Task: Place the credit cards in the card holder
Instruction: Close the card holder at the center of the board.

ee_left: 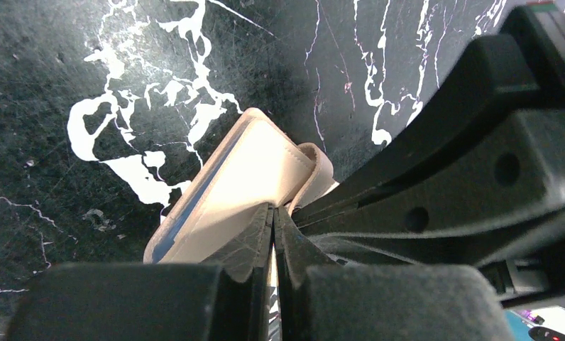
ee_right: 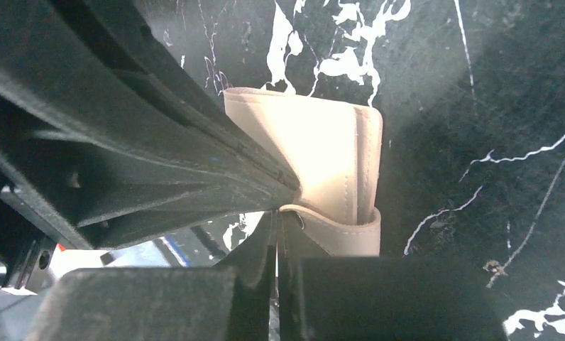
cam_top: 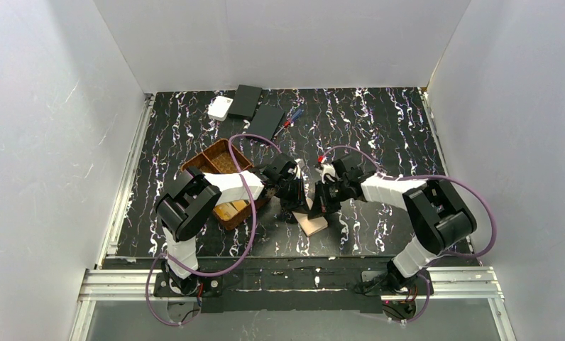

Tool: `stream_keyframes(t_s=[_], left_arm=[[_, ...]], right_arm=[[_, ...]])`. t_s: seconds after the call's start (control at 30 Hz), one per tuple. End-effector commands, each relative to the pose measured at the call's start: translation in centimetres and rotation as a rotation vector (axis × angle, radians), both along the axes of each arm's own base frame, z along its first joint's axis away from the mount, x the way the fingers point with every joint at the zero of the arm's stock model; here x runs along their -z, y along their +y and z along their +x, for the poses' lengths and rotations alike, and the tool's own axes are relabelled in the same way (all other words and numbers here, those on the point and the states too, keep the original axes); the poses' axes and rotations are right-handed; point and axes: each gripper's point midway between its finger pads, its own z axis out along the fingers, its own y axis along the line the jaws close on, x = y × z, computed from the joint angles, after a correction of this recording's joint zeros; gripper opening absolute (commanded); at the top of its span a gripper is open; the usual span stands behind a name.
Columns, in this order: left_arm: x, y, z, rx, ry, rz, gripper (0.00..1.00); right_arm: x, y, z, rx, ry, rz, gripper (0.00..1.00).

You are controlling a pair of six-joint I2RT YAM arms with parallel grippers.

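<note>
The job looked barely begun. The card holder lay on the counter just right of the woven tray, on its near side, part open and not yet filled as far as could be seen. The left pincer was closed on the thin edge of one flap. The right pincer was closed on the little clasp tab, so the two seemed to be spreading it. A bluish strip showed inside the fold. Whether that was a card or only the sheen of a pocket could not be told.

The credit cards appeared as orange-gold flats in the tray's near compartment, half hidden under the left arm. All of them were probably left to move. The tray's far compartments showed only their woven bottom.
</note>
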Motion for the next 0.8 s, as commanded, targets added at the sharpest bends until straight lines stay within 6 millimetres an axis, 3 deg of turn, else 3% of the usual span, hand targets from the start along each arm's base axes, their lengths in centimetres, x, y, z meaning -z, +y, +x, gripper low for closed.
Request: stream_keyframes(t_s=[0.0,0.2,0.33,0.47,0.53,0.6,0.77], left_arm=[[0.0,1.1,-0.6,0.027,-0.019,0.034,0.0],[-3.0,1.7,-0.6,0.068,-0.125,-0.001,0.07],[-7.1,2.2,-0.8,0.101,-0.221,-0.041,0.12],[-12.0,3.0,-1.4,0.127,-0.31,-0.098,0.16],[-13.9,3.6,-1.8,0.128,-0.346,-0.122,0.18],[-15.4,4.2,-2.3,0.123,-0.374,-0.14,0.21],[-18.1,5.9,-3.0,0.09,-0.432,-0.153,0.31]], right_arm=[[5.8,-3.5,1.1,0.135,0.095,-0.166,0.01],[8.0,-3.2,0.0,0.062,0.284,-0.158,0.01],[9.5,-4.4,-0.1,0.074,0.3,-0.235,0.01],[9.4,-4.4,-0.1,0.067,0.31,-0.205,0.01],[8.2,-3.5,0.2,0.038,0.291,-0.145,0.06],[5.8,-2.3,1.0,0.012,0.237,-0.054,0.2],[-4.5,0.2,4.7,-0.036,-0.005,0.111,0.51]])
